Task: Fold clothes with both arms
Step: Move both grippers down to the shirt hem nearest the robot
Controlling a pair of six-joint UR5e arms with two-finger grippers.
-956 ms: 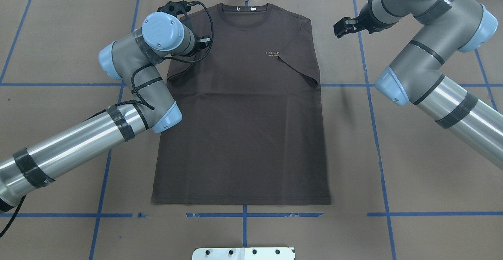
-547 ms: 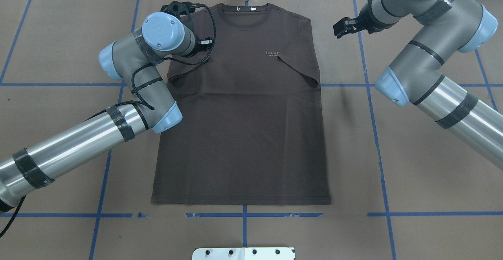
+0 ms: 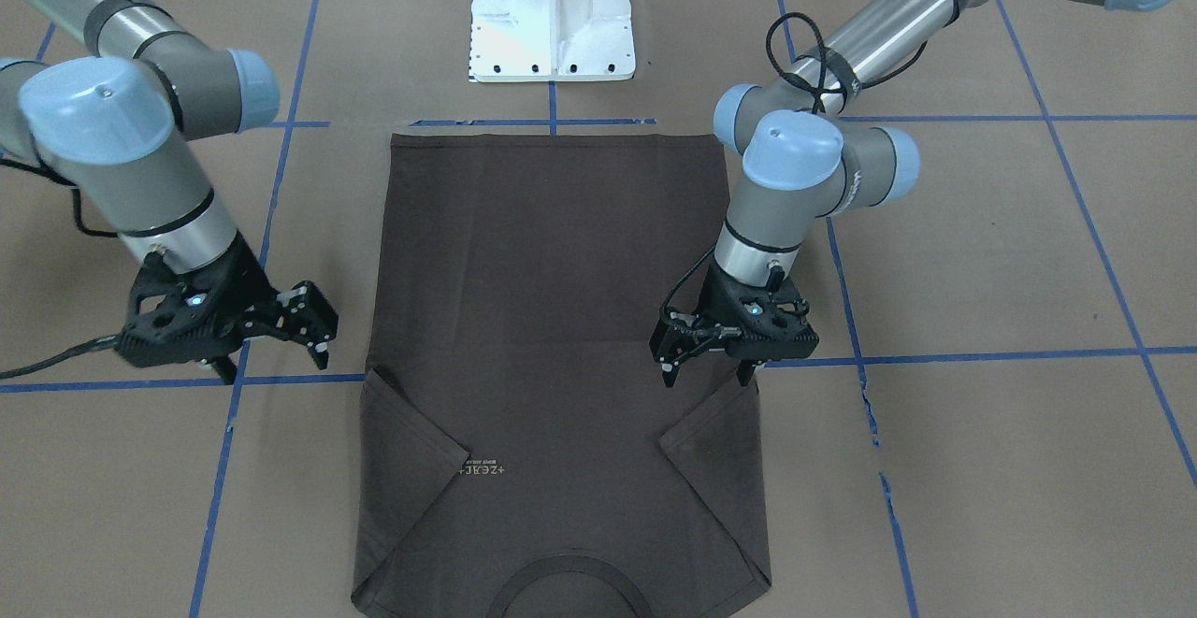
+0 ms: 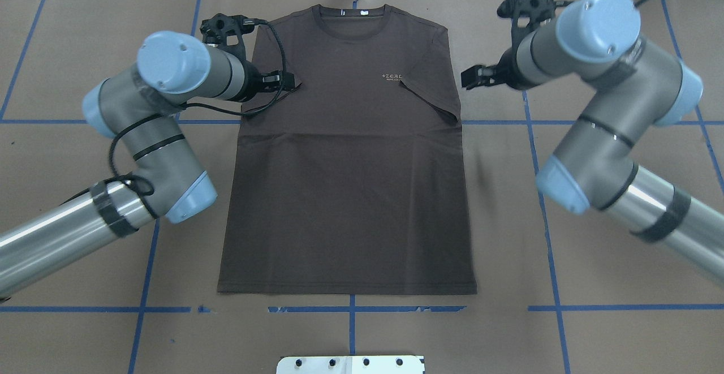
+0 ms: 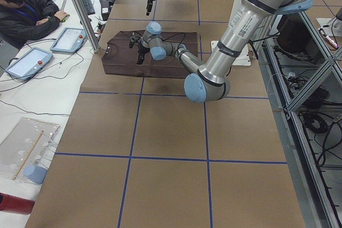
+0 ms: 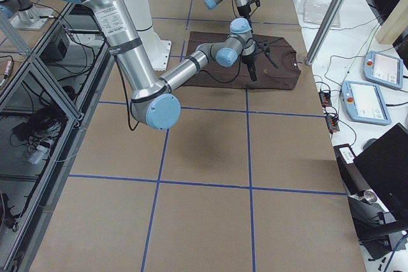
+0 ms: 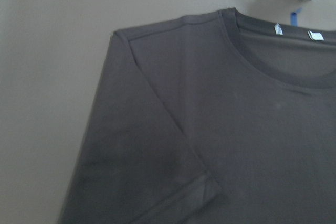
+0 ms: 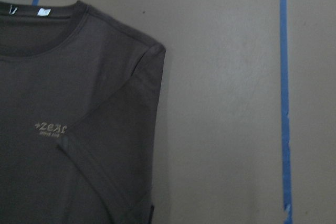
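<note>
Dark brown T-shirt [image 4: 345,193] lies flat and smooth on the brown paper-covered table [image 4: 594,334], its sleeves tucked inward so the body reads as a neat rectangle, with the ribbed round collar [image 3: 570,566] at the far edge. The left gripper [image 3: 707,367] hangs over the shirt's folded sleeve, black fingers spread, nothing between them. The right gripper [image 3: 276,361] sits just off the opposite sleeve over bare paper, jaws apart too.
</note>
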